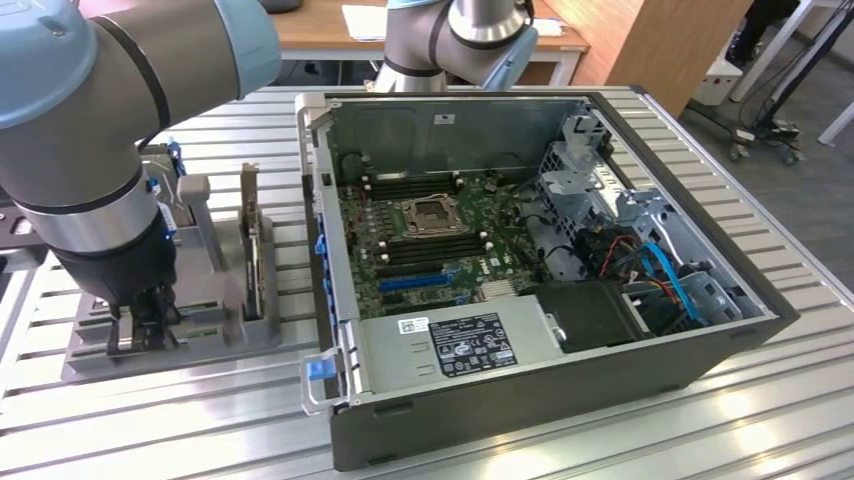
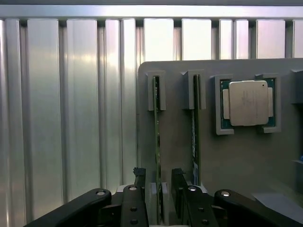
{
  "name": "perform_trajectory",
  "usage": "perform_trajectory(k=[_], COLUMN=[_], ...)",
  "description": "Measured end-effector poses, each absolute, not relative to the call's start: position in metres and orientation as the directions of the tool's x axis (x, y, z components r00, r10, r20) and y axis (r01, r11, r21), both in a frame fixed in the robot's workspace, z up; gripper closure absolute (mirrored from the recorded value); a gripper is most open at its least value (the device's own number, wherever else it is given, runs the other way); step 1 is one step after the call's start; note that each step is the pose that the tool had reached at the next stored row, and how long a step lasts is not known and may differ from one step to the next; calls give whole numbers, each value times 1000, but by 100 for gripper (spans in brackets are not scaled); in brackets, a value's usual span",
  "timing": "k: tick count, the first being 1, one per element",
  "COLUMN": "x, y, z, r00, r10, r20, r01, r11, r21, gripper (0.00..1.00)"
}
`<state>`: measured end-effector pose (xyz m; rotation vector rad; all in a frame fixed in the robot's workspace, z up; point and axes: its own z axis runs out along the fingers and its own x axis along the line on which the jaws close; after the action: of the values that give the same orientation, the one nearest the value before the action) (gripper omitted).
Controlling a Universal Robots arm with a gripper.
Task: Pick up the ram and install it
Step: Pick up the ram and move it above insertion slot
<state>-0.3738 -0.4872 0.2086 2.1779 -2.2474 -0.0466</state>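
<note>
The gripper (image 2: 158, 182) is spread wide and holds nothing, its fingers on either side of the ram (image 2: 156, 127). The ram stands on edge in the slot nearest the edge of the grey holder (image 2: 236, 161), beside a second stick (image 2: 195, 127). The holder lies on the table (image 2: 71, 118), to the exterior view's left of the open computer case (image 1: 534, 400).

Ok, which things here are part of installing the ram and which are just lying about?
For the job: ram, open gripper astride it, motherboard in the computer case.
Lying about: processor chip, second board beside the ram.
</note>
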Motion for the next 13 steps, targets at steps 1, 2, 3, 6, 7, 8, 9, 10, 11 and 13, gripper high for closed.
perform_trajectory(k=[1,2,3,6,7,8,9,10,11,13], x=[-374,-374,-374,-374,-374,-374,-374,-374,-374,-374], y=[-487,-487,-487,-487,-487,-487,-487,-487,-487,-487], z=[207,206,205,202,201,201,201,201,201,201], r00=[-31,-31,-30,-29,-28,-28,-28,-28,-28,-28], r10=[-999,-999,-999,-1000,-1000,-1000,-1000,-1000,-1000,-1000], r20=[-12,-12,-12,-12,-12,-12,-12,-12,-12,-12], r01=[-999,-999,-999,-999,-999,-999,-999,-999,-999,-999], r11=[31,30,30,28,28,28,28,28,28,28], r21=[30,30,30,30,30,30,30,30,30,30], gripper=[64,64,64,64,64,64,64,64,64,64])
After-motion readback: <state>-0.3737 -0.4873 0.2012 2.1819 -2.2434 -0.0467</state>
